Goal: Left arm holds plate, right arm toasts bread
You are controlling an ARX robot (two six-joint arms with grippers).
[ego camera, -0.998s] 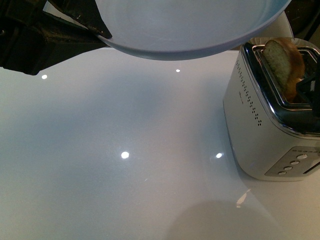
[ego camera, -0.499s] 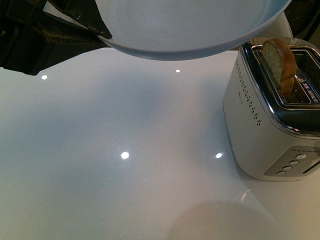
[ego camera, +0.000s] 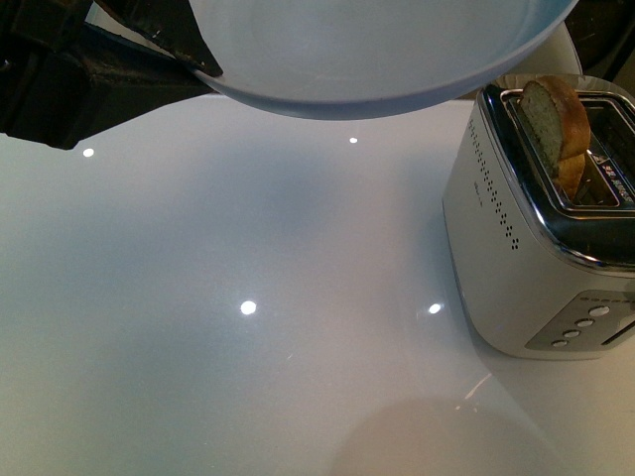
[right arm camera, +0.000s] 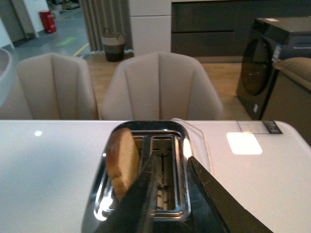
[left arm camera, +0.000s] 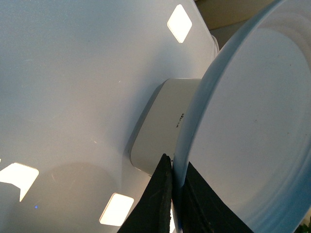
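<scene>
Bread [ego camera: 558, 124] stands in the toaster [ego camera: 516, 248], in the slot nearer to the middle of the table [ego camera: 248, 377], and its rounded top sticks out. The right gripper [right arm camera: 171, 162] is drawn back from the toaster, jaws apart, holding nothing and not touching the bread. The left gripper [left arm camera: 177, 189] pinches the rim of the plate [ego camera: 377, 59], which is up in the air, left of the toaster.
</scene>
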